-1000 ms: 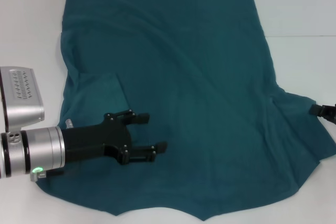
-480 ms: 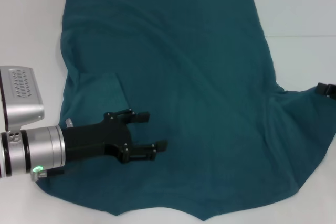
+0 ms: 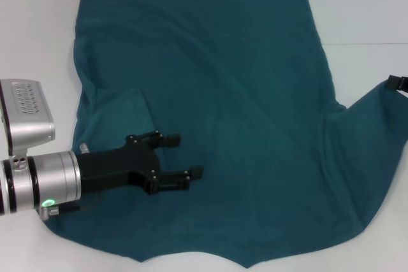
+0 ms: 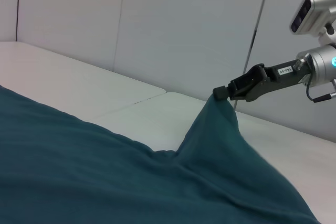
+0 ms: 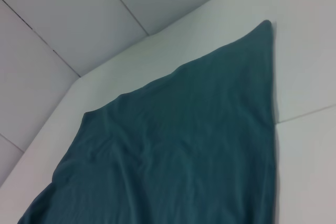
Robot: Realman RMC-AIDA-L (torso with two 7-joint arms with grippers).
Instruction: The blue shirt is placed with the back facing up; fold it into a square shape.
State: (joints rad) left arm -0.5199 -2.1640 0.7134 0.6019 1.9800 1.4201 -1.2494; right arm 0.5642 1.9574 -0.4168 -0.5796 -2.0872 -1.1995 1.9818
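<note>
Blue shirt [image 3: 223,113] spread back-up over white surface [image 3: 363,11], left sleeve already folded in. Right sleeve [image 3: 373,125] changed most: over last second lifted off surface, drawn up and outward, now taut peak. My right gripper [image 4: 224,92] clamped on sleeve tip at head view's right edge. My left gripper [image 3: 187,155] unmoved over folded left side, jaws apart, empty. Judgement: right sleeve fold-in beginning.

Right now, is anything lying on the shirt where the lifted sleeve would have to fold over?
Nothing visible there; the left gripper is open over the blue shirt near its left side. The right gripper holds the right sleeve raised.
</note>
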